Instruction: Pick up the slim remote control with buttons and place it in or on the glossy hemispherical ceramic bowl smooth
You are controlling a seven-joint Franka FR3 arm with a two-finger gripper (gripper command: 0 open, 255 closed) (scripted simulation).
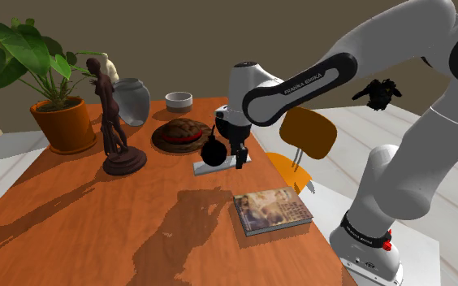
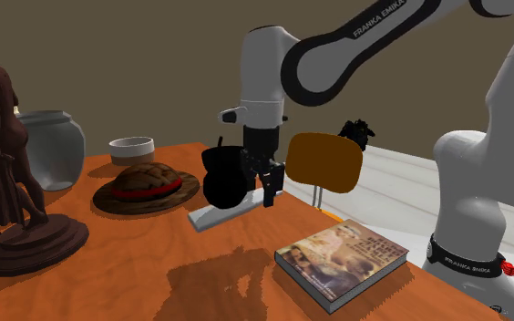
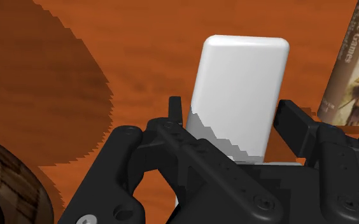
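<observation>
Jaws of gripper [image 3: 232, 114] sit either side of white remote [image 3: 239, 83], close against it; can't tell if they pinch. Remote lies flat on table [image 1: 97, 219], black round obj [image 1: 213, 153] just beside. Risk: weak grip on smooth sides, slips on lift. Bowl [image 1: 179, 100] sits beyond hat [image 1: 180, 134], so a low carry may clip it.

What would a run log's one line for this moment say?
stage: grasp approach | gripper: low over white remote | remote: flat on table | bowl: beyond hat, not yet reached

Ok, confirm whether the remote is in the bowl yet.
No, the white remote lies on the table beneath the gripper, apart from the bowl.
</observation>
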